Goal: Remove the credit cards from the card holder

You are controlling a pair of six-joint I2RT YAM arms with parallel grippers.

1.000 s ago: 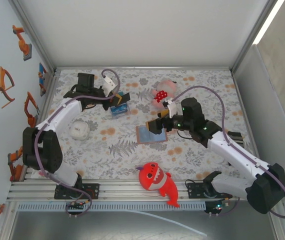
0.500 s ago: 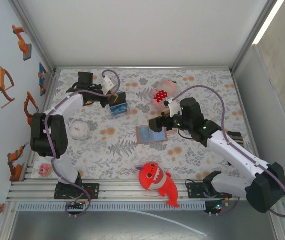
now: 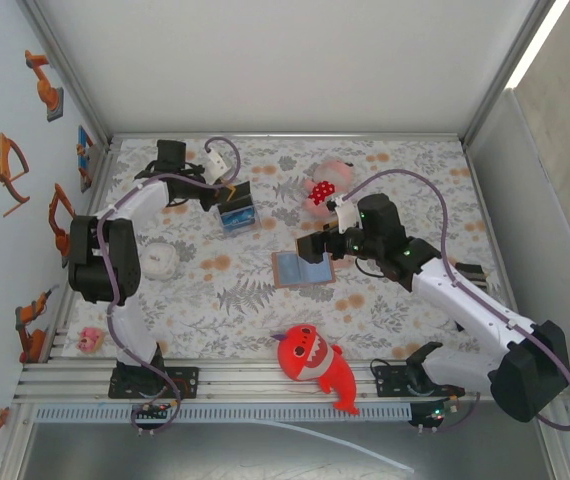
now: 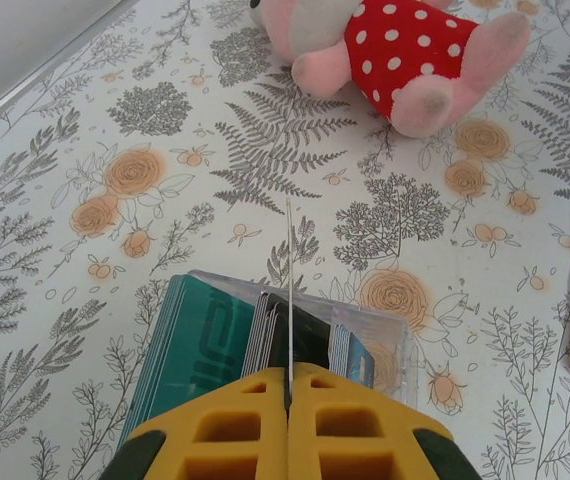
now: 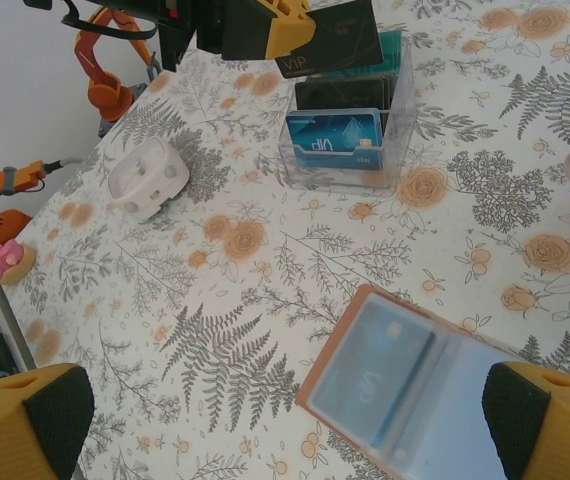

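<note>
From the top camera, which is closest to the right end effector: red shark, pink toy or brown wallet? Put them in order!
1. The brown wallet, lying open just beneath the right end effector.
2. The pink toy, farther back on the table.
3. The red shark, at the near edge.

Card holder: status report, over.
Left gripper shut on a dark card above the clear box. Right gripper open over the card holder, lying open, blue card inside. Nothing in the way.
</note>
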